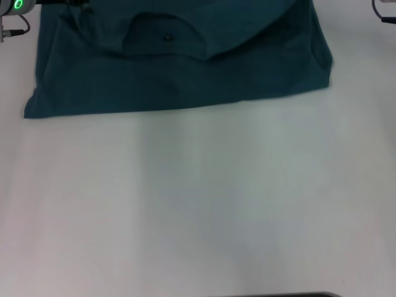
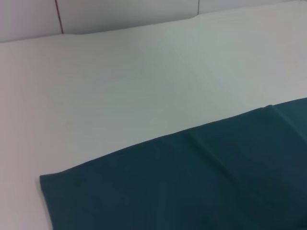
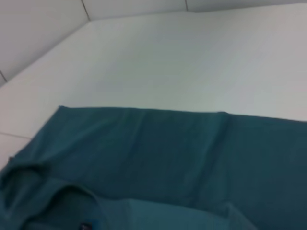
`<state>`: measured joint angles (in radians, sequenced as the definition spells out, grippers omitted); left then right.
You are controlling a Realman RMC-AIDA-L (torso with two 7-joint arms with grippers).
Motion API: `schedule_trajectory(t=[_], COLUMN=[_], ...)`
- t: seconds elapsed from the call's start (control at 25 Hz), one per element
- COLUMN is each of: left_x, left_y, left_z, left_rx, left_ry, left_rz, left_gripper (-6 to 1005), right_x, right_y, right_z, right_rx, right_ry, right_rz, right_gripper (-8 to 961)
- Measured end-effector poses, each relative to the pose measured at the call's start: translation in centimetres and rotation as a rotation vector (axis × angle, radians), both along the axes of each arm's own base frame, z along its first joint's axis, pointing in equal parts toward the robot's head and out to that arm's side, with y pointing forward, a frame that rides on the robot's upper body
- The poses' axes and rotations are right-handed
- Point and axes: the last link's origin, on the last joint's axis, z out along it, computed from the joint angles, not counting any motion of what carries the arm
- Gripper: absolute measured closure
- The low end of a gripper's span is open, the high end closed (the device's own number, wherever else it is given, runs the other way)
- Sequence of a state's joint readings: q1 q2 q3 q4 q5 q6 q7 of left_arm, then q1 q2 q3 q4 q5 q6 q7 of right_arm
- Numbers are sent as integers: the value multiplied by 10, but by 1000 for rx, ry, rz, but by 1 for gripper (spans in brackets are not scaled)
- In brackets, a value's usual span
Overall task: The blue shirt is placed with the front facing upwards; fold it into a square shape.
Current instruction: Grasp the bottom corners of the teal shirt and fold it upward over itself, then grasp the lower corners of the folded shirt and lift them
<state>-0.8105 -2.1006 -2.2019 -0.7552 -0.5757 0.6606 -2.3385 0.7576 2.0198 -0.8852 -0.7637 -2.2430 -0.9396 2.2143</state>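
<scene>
Head view: folded blue shirt point(image 1: 185, 74) on white table point(image 1: 198, 204).

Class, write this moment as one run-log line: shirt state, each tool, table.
blue shirt: partly folded, collar showing, far side of table | left tool: top-left edge, grip unclear | right tool: top-right edge, grip unclear

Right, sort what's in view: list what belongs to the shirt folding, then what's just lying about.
Belongs to the job:
- blue shirt, already folded over, collar showing
- left arm, at the shirt's far left corner
- right arm, at the far right edge

Just there:
- white table; nothing else lies on it
</scene>
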Motion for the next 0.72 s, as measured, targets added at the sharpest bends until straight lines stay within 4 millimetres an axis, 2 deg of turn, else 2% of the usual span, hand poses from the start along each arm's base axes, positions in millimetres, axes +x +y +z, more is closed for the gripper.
schedule_trajectory(t=[0.16, 0.48, 0.72], left_x=[-3, 4, 7], left_y=[1, -9, -12], left_z=[5, 16, 17], left_rx=[14, 50, 41], left_ry=[13, 9, 0], left_rz=[30, 10, 7], left_gripper=[595, 373, 122], right_x=[2, 7, 14], right_y=[2, 2, -4], right_z=[5, 29, 41], right_rx=[6, -26, -70], right_ry=[-24, -14, -14], right_rz=[-21, -62, -109], right_gripper=[595, 250, 148])
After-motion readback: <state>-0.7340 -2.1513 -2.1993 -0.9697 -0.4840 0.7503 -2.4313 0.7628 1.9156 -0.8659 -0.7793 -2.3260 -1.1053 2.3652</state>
